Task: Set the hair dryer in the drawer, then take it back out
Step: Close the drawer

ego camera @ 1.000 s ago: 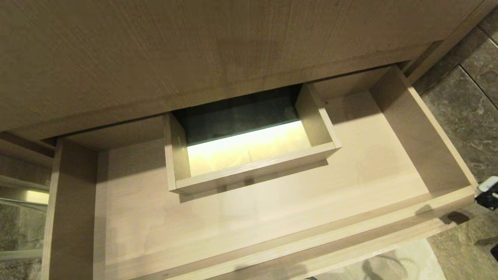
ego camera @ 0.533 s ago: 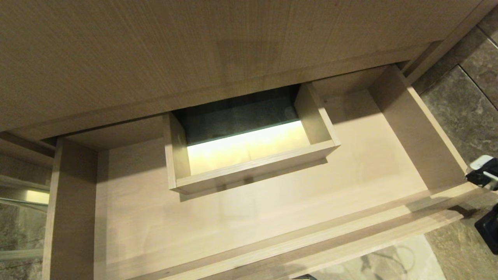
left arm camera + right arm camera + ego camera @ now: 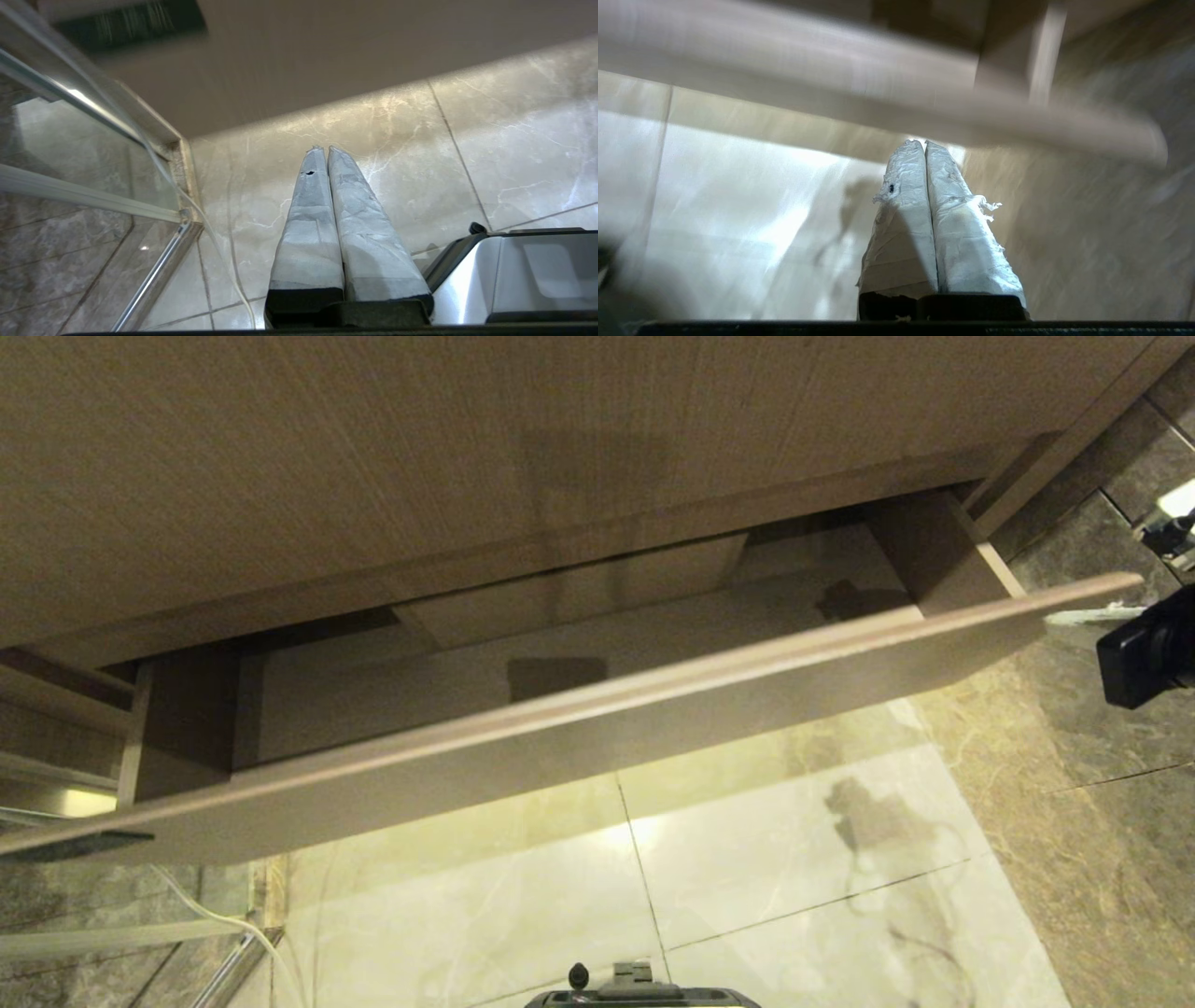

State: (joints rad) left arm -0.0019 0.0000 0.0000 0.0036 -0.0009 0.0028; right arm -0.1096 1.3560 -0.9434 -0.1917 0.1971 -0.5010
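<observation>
The drawer (image 3: 597, 728) of light wood stands only partly out of the vanity, and its flat front hides most of the inside. The hair dryer is not in view; only shadows lie on the visible strip of drawer floor. My right gripper (image 3: 923, 142) is shut and empty, with its taped fingertips close under the right end of the drawer front (image 3: 924, 112). That arm's black wrist (image 3: 1144, 653) shows at the right edge of the head view. My left gripper (image 3: 325, 148) is shut and empty, parked low over the floor.
A fixed wood panel (image 3: 467, 457) spans above the drawer. Pale marble floor tiles (image 3: 747, 868) lie below, darker stone to the right. A glass panel in a metal frame (image 3: 93, 154) and a thin white cord (image 3: 219, 252) stand at the left. My base (image 3: 514, 275) is beneath.
The drawer has slid most of the way back into the vanity, hiding the boxed cut-out. My right arm has risen along the right edge beside the drawer front.
</observation>
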